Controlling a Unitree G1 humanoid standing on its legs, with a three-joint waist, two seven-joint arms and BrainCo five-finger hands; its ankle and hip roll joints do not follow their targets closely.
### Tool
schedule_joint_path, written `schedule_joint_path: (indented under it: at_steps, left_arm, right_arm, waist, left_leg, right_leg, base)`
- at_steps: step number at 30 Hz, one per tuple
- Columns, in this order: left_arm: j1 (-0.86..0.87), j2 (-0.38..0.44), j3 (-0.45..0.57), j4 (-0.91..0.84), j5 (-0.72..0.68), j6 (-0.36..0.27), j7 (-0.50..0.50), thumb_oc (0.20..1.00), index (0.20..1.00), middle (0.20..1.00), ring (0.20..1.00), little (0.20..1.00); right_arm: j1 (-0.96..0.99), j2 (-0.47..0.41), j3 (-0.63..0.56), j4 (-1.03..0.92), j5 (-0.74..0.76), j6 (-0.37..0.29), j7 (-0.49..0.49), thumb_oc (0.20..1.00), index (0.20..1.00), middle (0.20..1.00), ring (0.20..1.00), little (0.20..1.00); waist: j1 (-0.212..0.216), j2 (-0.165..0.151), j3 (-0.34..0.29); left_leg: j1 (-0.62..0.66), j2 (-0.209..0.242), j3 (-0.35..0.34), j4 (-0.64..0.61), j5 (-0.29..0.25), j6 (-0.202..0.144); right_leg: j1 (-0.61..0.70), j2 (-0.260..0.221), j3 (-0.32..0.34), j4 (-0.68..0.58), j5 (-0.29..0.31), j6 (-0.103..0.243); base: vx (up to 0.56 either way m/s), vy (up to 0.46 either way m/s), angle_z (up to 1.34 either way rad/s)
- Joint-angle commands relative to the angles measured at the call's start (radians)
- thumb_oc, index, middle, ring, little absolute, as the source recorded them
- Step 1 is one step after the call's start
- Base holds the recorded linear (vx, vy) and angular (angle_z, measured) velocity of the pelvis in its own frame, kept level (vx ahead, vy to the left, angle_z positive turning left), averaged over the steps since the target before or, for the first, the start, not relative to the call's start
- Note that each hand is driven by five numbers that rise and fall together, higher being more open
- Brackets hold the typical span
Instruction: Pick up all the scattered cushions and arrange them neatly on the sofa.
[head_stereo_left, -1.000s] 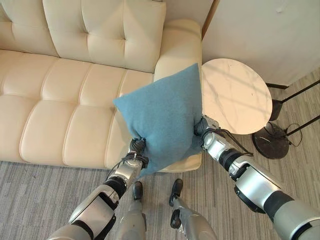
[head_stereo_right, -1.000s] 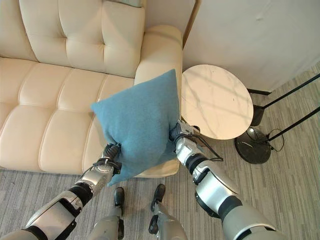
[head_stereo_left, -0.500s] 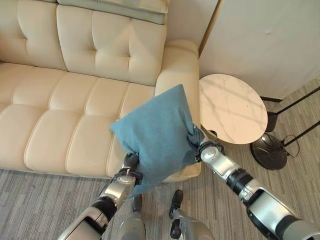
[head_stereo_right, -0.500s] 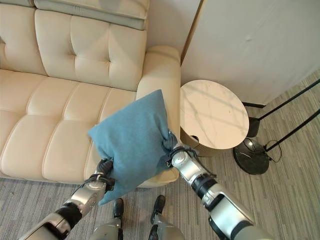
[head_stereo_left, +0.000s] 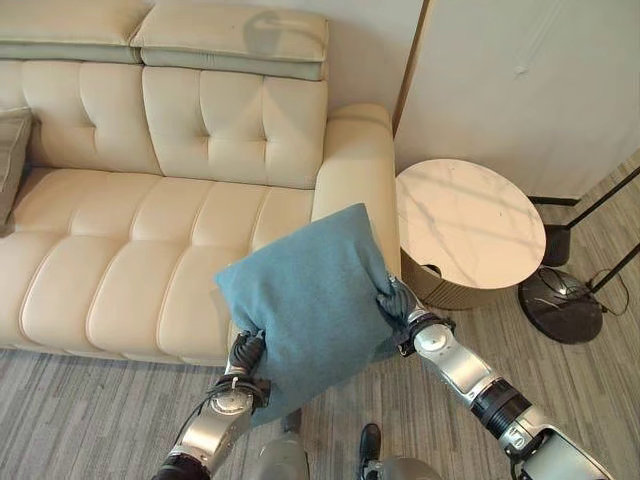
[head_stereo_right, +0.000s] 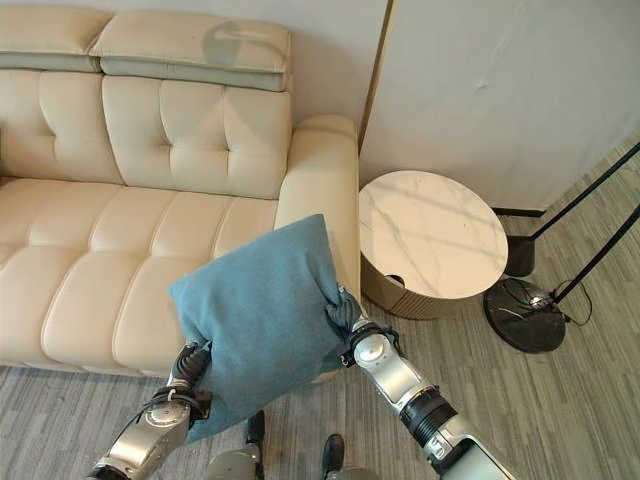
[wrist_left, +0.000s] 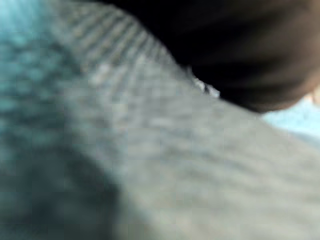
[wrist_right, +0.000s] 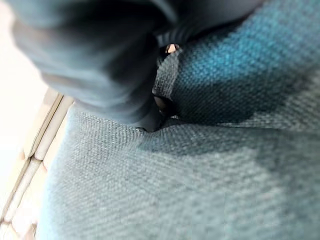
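Blue cushion (head_stereo_left: 310, 300) held aloft before the cream sofa (head_stereo_left: 150, 250). Right hand (head_stereo_left: 398, 303) at its 3 o'clock edge, fingers gripping bunched cloth. Left hand (head_stereo_left: 245, 352) at 7 o'clock; fingers gripping cloth too.

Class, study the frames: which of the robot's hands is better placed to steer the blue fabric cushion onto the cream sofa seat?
Probably the left hand: it grips the blue fabric cushion on the side facing the cream leather sofa, while the right hand holds the side nearer the round marble table.
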Motion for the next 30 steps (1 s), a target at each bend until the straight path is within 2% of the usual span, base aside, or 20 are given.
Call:
schedule_joint_path:
  at_steps: [1,2,4,7,9,11,13,14,15,16,17,20,24,27,28,29,30]
  left_arm:
    - [-0.168,-0.08,-0.06,-0.187,0.076,-0.11,-0.063,0.2,0.2,0.2,0.2,0.2]
    - [-0.168,-0.08,-0.06,-0.188,0.076,-0.11,-0.063,0.2,0.2,0.2,0.2,0.2]
    - [-0.148,-0.08,-0.035,-0.224,0.08,-0.124,-0.054,0.2,0.2,0.2,0.2,0.2]
    - [-0.103,-0.081,0.008,-0.273,0.054,-0.15,-0.034,0.2,0.2,0.2,0.2,0.2]
    - [-0.089,-0.087,0.02,-0.288,0.041,-0.157,-0.024,0.2,0.2,0.2,0.2,0.2]
    - [-0.08,-0.091,0.02,-0.288,0.036,-0.158,-0.024,0.2,0.2,0.2,0.2,0.2]
    - [-0.08,-0.098,0.013,-0.285,0.034,-0.15,-0.027,0.2,0.2,0.2,0.2,0.2]
    - [-0.08,-0.098,0.013,-0.285,0.034,-0.15,-0.027,0.2,0.2,0.2,0.2,0.2]
    - [-0.081,-0.099,0.009,-0.278,0.037,-0.146,-0.034,0.2,0.2,0.2,0.2,0.2]
    - [-0.082,-0.102,0.006,-0.275,0.039,-0.143,-0.037,0.2,0.2,0.2,0.2,0.2]
    - [-0.079,-0.106,0.01,-0.262,0.042,-0.14,-0.04,0.2,0.2,0.2,0.2,0.2]
    - [-0.079,-0.1,0.012,-0.264,0.05,-0.135,-0.045,0.2,0.2,0.2,0.2,0.2]
    - [-0.077,-0.093,0.019,-0.274,0.072,-0.131,-0.047,0.2,0.2,0.2,0.2,0.2]
    - [-0.092,-0.088,0.003,-0.274,0.081,-0.131,-0.039,0.2,0.2,0.2,0.2,0.2]
    - [-0.093,-0.088,0.003,-0.273,0.081,-0.131,-0.039,0.2,0.2,0.2,0.2,0.2]
    - [-0.099,-0.08,0.003,-0.274,0.09,-0.129,-0.034,0.2,0.2,0.2,0.2,0.2]
    - [-0.099,-0.08,0.004,-0.274,0.09,-0.129,-0.033,0.2,0.2,0.2,0.2,0.2]
  right_arm:
    - [-0.097,0.154,0.061,-0.231,0.043,-0.152,0.059,0.2,0.2,0.2,0.2,0.2]
    - [-0.097,0.154,0.061,-0.231,0.043,-0.152,0.059,0.2,0.2,0.2,0.2,0.2]
    - [-0.11,0.133,0.06,-0.263,0.038,-0.16,0.056,0.2,0.2,0.2,0.2,0.2]
    - [-0.128,0.129,0.078,-0.282,0.032,-0.163,0.057,0.2,0.2,0.2,0.2,0.2]
    - [-0.134,0.134,0.086,-0.283,0.047,-0.171,0.051,0.2,0.2,0.2,0.2,0.2]
    - [-0.135,0.131,0.085,-0.285,0.047,-0.169,0.05,0.2,0.2,0.2,0.2,0.2]
    - [-0.129,0.124,0.082,-0.292,0.049,-0.168,0.047,0.2,0.2,0.2,0.2,0.2]
    - [-0.129,0.123,0.082,-0.291,0.049,-0.169,0.047,0.2,0.2,0.2,0.2,0.2]
    - [-0.122,0.118,0.073,-0.289,0.048,-0.167,0.043,0.2,0.2,0.2,0.2,0.2]
    - [-0.117,0.113,0.067,-0.285,0.043,-0.164,0.039,0.2,0.2,0.2,0.2,0.2]
    - [-0.11,0.104,0.054,-0.28,0.03,-0.154,0.032,0.2,0.2,0.2,0.2,0.2]
    - [-0.115,0.11,0.055,-0.275,0.024,-0.15,0.036,0.2,0.2,0.2,0.2,0.2]
    - [-0.109,0.141,0.051,-0.283,-0.002,-0.148,0.046,0.2,0.2,0.2,0.2,0.2]
    - [-0.1,0.16,0.051,-0.285,-0.027,-0.148,0.047,0.2,0.2,0.2,0.2,0.2]
    - [-0.1,0.161,0.05,-0.284,-0.028,-0.148,0.047,0.2,0.2,0.2,0.2,0.2]
    - [-0.101,0.169,0.053,-0.284,-0.036,-0.146,0.047,0.2,0.2,0.2,0.2,0.2]
    - [-0.101,0.169,0.053,-0.284,-0.036,-0.146,0.047,0.2,0.2,0.2,0.2,0.2]
  waist:
    - [-0.004,-0.055,-0.005]
    - [-0.006,-0.055,-0.006]
    - [-0.004,-0.056,0.004]
    - [0.002,-0.076,-0.001]
    - [0.001,-0.078,-0.008]
    - [0.0,-0.076,-0.017]
    - [-0.01,-0.065,-0.029]
    - [-0.012,-0.064,-0.03]
    - [-0.02,-0.057,-0.035]
    - [-0.027,-0.052,-0.039]
    - [-0.026,-0.041,-0.048]
    - [-0.025,-0.039,-0.054]
    - [0.002,-0.054,-0.051]
    - [0.004,-0.059,-0.043]
    - [0.004,-0.06,-0.042]
    - [-0.001,-0.055,-0.03]
    - [-0.001,-0.056,-0.029]
  left_leg:
    - [-0.052,-0.123,-0.02,-0.016,-0.038,-0.02]
    - [-0.054,-0.124,-0.022,-0.016,-0.037,-0.02]
    - [-0.02,-0.121,0.029,-0.011,-0.045,0.002]
    - [-0.002,-0.12,0.044,0.122,-0.159,0.027]
    - [0.025,-0.098,0.065,0.141,-0.19,0.029]
    - [0.047,-0.086,0.076,0.12,-0.188,0.025]
    - [0.09,-0.025,0.165,0.055,-0.166,-0.002]
    - [0.091,-0.026,0.163,0.051,-0.163,-0.003]
    - [0.099,-0.005,0.222,0.013,-0.144,-0.013]
    - [0.101,0.004,0.244,-0.016,-0.128,-0.02]
    - [0.09,0.001,0.237,-0.016,-0.15,-0.024]
    - [0.085,-0.013,0.231,-0.016,-0.159,-0.019]
    - [0.105,-0.06,0.219,-0.016,-0.203,0.023]
    - [0.117,-0.095,0.191,-0.016,-0.233,0.06]
    - [0.118,-0.097,0.191,-0.016,-0.234,0.061]
    - [0.135,-0.117,0.177,-0.016,-0.251,0.084]
    - [0.135,-0.119,0.177,-0.016,-0.252,0.086]
  right_leg:
    - [0.031,-0.02,-0.007,-0.041,-0.088,0.025]
    - [0.031,-0.019,-0.009,-0.041,-0.088,0.025]
    - [0.012,-0.041,-0.046,-0.036,-0.07,0.025]
    - [0.008,-0.071,-0.077,-0.035,-0.062,0.023]
    - [0.009,-0.083,-0.109,-0.036,-0.066,0.02]
    - [0.015,-0.087,-0.127,-0.041,-0.068,0.022]
    - [0.03,-0.102,-0.192,-0.035,-0.081,0.029]
    - [0.029,-0.101,-0.194,-0.035,-0.081,0.029]
    - [0.029,-0.11,-0.232,-0.037,-0.077,0.034]
    - [0.027,-0.113,-0.257,-0.041,-0.072,0.036]
    - [0.025,-0.13,-0.295,-0.041,-0.062,0.05]
    - [0.024,-0.144,-0.302,-0.041,-0.046,0.062]
    - [0.045,-0.189,-0.298,-0.027,-0.027,0.092]
    - [0.019,-0.229,-0.277,0.099,-0.046,0.101]
    - [0.015,-0.233,-0.276,0.108,-0.051,0.103]
    - [-0.018,-0.265,-0.251,0.215,-0.014,0.11]
    - [-0.021,-0.269,-0.248,0.222,-0.015,0.113]
  base:
    - [-0.19,-0.092,0.49]
    - [-0.26,-0.063,0.52]
    - [-0.24,-0.055,0.4]
    - [-0.12,-0.02,0.38]
    - [-0.06,0.042,0.46]
    - [0.02,0.071,0.56]
    - [0.02,0.132,0.95]
    - [-0.04,0.134,1.09]
    - [-0.03,0.121,1.13]
    - [-0.01,0.334,1.32]
    - [0.02,0.342,1.32]
    - [0.06,0.271,1.0]
    - [0.15,0.376,0.26]
    - [0.11,0.289,0.19]
    - [0.12,0.346,0.13]
    - [0.07,0.23,0.21]
    - [0.16,0.419,0.14]
